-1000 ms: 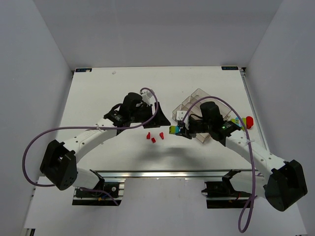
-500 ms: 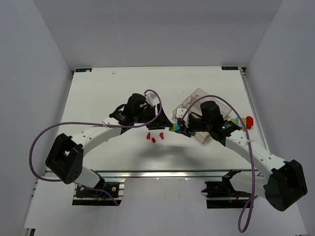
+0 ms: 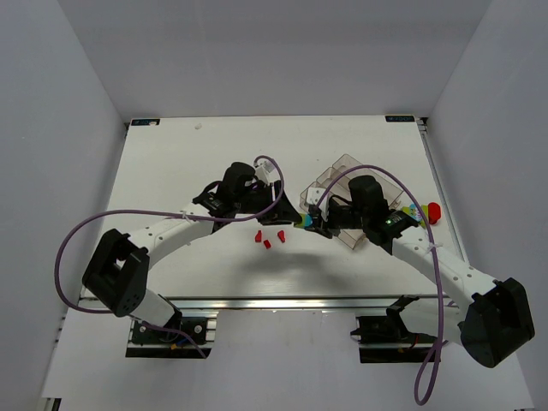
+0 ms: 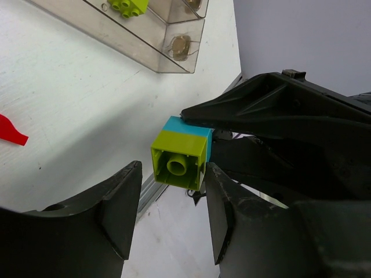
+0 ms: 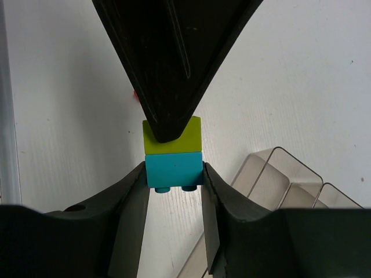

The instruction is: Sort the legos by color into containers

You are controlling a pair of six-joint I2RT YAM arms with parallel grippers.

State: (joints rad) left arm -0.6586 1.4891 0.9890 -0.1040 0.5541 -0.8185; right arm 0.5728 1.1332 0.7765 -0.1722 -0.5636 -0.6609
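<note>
A green brick [image 4: 178, 165] and a blue brick [image 4: 185, 126] are stuck together as one pair, just off the left near corner of the clear tray [image 3: 338, 175] in the top view. The right tool [image 5: 174, 179] has the blue brick clamped, one finger pressed against each of its sides. The left tool [image 4: 171, 174] reaches in from the far side of the pair from the tray. It is partly open and straddles the green brick: one finger is almost against it, while the other shows a clear gap, so it has no hold. A second green brick [image 4: 128, 6] lies in one of the tray's compartments. Three red bricks [image 3: 266, 244] lie on the table [image 3: 188, 163], left of the tray, near the pair.
</note>
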